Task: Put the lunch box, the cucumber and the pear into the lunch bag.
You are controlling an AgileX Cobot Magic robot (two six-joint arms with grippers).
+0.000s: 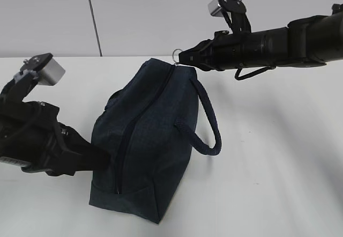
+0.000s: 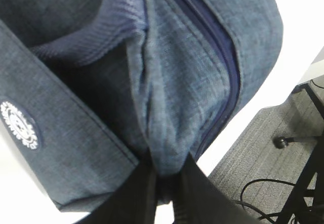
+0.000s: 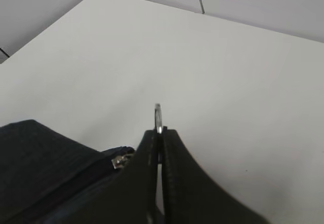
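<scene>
Only unreadable round logo point(image 2: 18, 124)

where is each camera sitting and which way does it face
Exterior view: in front of the table, slanting down at the lunch bag; both arms show.
Left wrist view: behind the left gripper, facing the bag's pinched end fabric.
Right wrist view: behind the right gripper, facing across the table; its jaws are shut on the ring pull.
Shared: the bag and white table appear in all three.
</scene>
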